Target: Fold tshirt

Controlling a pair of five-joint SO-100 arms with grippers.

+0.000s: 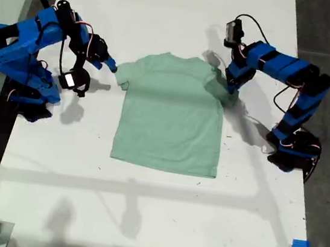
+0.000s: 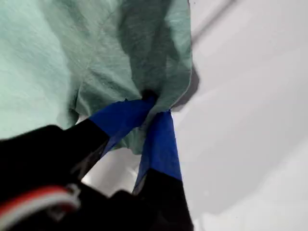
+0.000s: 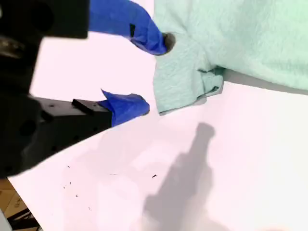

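A white worktop (image 1: 142, 206) is seen from above, with a blue arm at each side. The tshirt (image 1: 172, 118) lies flat at its middle, collar toward the far edge. At the exterior view's right, the sleeve is pinched and bunched between the pressed-together fingers of my first hand (image 2: 151, 108). At the exterior view's left, my second hand (image 3: 144, 72) is spread wide just beside the other sleeve, one fingertip (image 3: 156, 41) close against the fabric's edge.
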